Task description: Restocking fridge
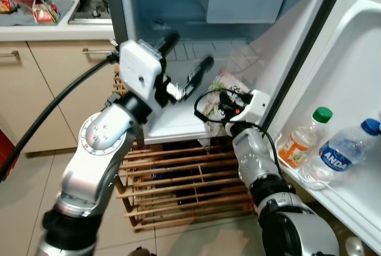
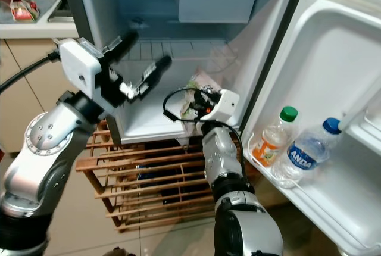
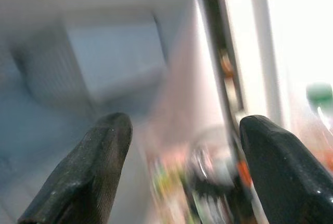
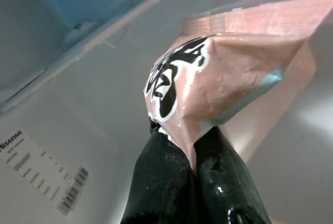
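Your right tool [image 4: 187, 156] is clenched on a pink snack packet [image 4: 229, 73] inside the open fridge [image 1: 178, 126].
You have the packet pinched by one edge, resting on the white fridge shelf beside the right wall. Your left tool [image 1: 184, 59] hangs released further left over the same shelf, fingers [image 3: 88, 172] spread apart. Two bottles [image 1: 309, 137] stand in the door rack [image 1: 333, 199].

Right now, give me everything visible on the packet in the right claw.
The packet is a glossy pink plastic pouch with bold black-and-white lettering and a crimped top seam, creased and slightly crumpled. The right claw is shut on its lower edge, holding it inside the open fridge, on the white shelf. From the head views it shows green print too.
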`<state>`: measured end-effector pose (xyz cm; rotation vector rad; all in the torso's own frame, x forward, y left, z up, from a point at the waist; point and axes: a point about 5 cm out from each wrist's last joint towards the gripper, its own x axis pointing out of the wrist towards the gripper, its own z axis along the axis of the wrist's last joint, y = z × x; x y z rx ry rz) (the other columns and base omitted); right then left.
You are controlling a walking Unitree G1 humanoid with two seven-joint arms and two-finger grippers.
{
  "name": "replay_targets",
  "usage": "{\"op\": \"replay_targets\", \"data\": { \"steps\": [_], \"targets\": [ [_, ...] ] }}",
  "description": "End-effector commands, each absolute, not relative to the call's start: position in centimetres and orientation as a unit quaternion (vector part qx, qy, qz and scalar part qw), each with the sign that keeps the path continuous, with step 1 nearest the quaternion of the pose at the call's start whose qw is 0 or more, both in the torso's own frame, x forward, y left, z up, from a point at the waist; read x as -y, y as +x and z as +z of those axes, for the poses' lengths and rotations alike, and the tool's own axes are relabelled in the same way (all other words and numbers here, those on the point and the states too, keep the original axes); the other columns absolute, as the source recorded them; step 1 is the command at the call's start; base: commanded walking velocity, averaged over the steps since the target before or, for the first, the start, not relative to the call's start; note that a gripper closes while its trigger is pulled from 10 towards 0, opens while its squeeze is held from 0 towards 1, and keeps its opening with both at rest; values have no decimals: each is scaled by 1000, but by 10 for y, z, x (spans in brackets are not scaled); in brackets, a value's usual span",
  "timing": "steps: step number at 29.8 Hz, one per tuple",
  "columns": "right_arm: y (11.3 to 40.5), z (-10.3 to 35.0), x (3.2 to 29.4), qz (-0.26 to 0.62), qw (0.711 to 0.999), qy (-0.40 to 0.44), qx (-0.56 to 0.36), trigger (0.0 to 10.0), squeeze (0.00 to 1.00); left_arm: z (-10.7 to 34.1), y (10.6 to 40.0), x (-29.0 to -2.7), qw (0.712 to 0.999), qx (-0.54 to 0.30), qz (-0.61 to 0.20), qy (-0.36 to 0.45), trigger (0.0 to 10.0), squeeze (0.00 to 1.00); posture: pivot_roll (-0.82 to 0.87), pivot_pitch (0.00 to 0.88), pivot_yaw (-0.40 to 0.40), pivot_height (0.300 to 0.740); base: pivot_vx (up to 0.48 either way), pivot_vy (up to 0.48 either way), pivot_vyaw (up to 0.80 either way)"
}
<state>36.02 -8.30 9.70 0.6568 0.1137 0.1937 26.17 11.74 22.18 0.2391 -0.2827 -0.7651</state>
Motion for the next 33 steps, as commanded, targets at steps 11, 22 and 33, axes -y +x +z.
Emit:
{"op": "replay_targets", "data": {
  "steps": [11,22,33],
  "targets": [
    [367,103,45,46,850,508,-129,0,0,185,208,-145,912,1,-398,101,10000,0,240,0,-51,740,0,0,0],
    [375,117,42,10,822,554,-129,0,0,164,143,-147,916,-104,-386,41,10000,0,302,127,-36,740,0,0,0],
    [388,139,49,-41,816,563,-127,10000,1000,170,128,-136,921,-111,-374,13,10000,0,337,184,-47,740,0,0,0]
  ]
}}
